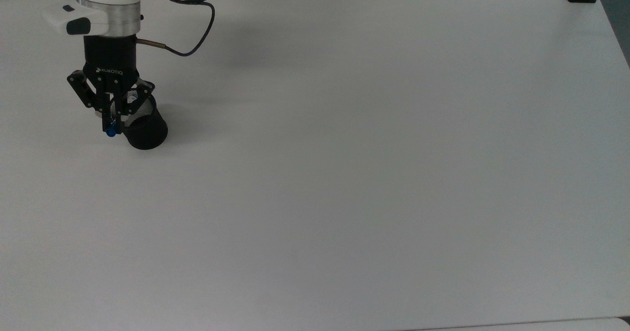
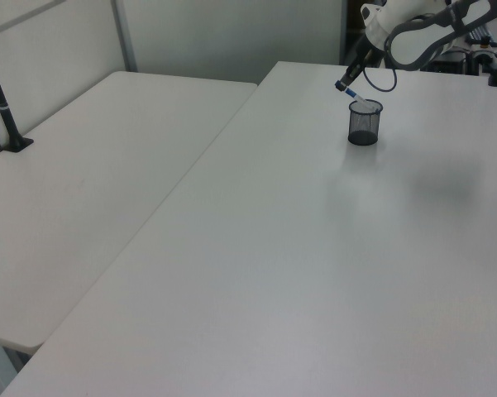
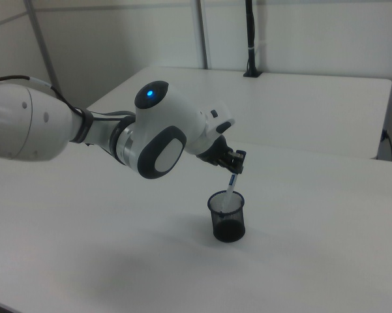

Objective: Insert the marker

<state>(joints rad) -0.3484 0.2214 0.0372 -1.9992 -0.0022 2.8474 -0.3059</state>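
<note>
— Looking down in the top view, we see the claw [image 1: 111, 122] near the top view's left edge, clenched on the marker [image 1: 112, 131], whose blue end pokes out below the fingertips. Where does it sit against the cup?

— We see it just at the rim of the black mesh cup [image 1: 143, 126], on the cup's left side in the top view. The cup stands on the white desk [image 1: 354, 163], and a black cable [image 1: 189, 45] loops from the wrist above the claw.

— In the left view we find the same group far off, toward the left view's upper right. What do we make of the marker's angle there?

— It is tilted: the marker [image 2: 354, 93] slants with its blue upper end toward the left view's left, and its white lower part dips inside the rim of the cup [image 2: 364, 124]. The claw [image 2: 346, 83] grips its upper end.

— And the right view?

— There we see the arm [image 3: 150, 134] reaching from the right view's left, the claw [image 3: 235, 168] pinching the top of the marker [image 3: 231, 189]. Its white barrel passes down through the cup's [image 3: 227, 218] open mouth, leaning a little; we cannot tell whether its tip touches the bottom.
</note>
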